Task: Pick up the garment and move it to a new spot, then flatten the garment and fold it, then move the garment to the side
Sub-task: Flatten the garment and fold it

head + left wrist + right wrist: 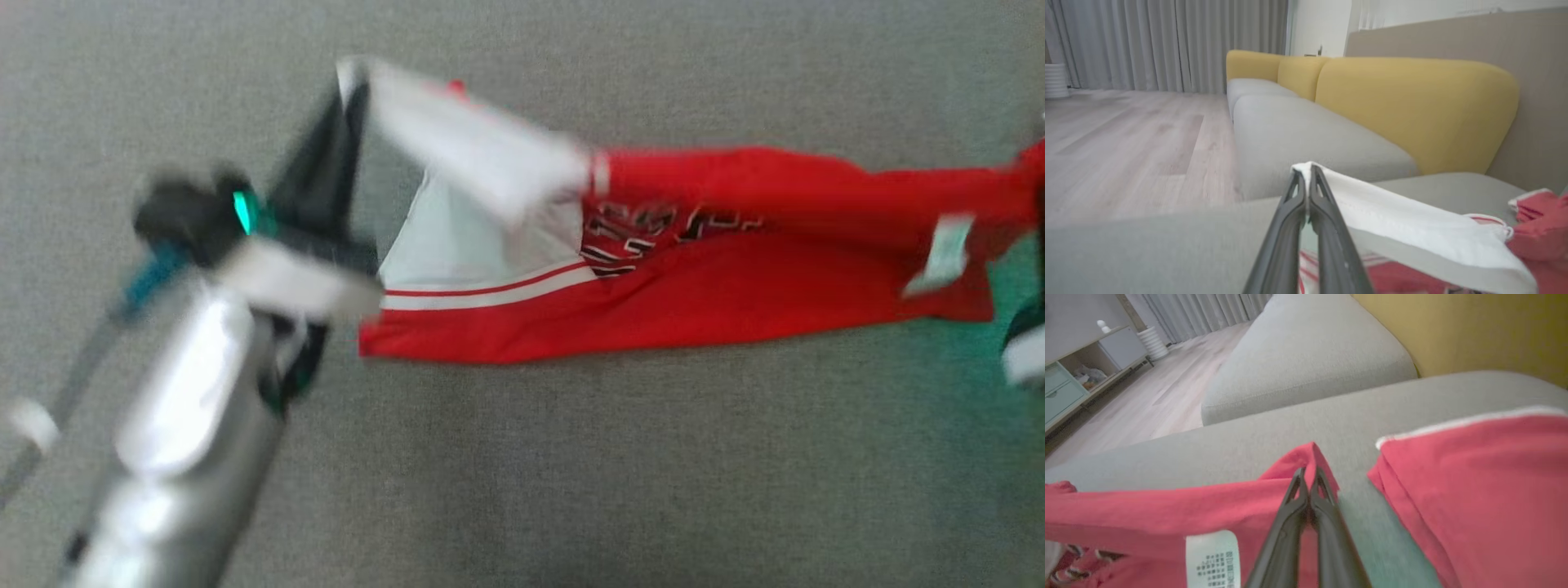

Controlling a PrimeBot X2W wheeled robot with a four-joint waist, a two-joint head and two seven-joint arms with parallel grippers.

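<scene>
The garment [694, 286] is a red jersey with white trim and dark lettering, stretched across the grey sofa seat [522, 474]. My left gripper [353, 77] is shut on its white edge at the upper left, lifting it off the cushion; in the left wrist view the white trim [1372, 204] drapes from the pinched fingertips [1306, 171]. My right gripper [1306, 471] is shut on a red corner of the garment [1306, 457], next to a white care label [1212, 555]. In the head view that arm [1024, 343] sits at the far right edge.
The yellow backrest [1412, 106] runs behind the grey sofa cushions [1298, 134]. Wooden floor [1126, 139] and grey curtains [1167, 41] lie beyond the sofa's end. A low cabinet [1081, 375] stands by the wall.
</scene>
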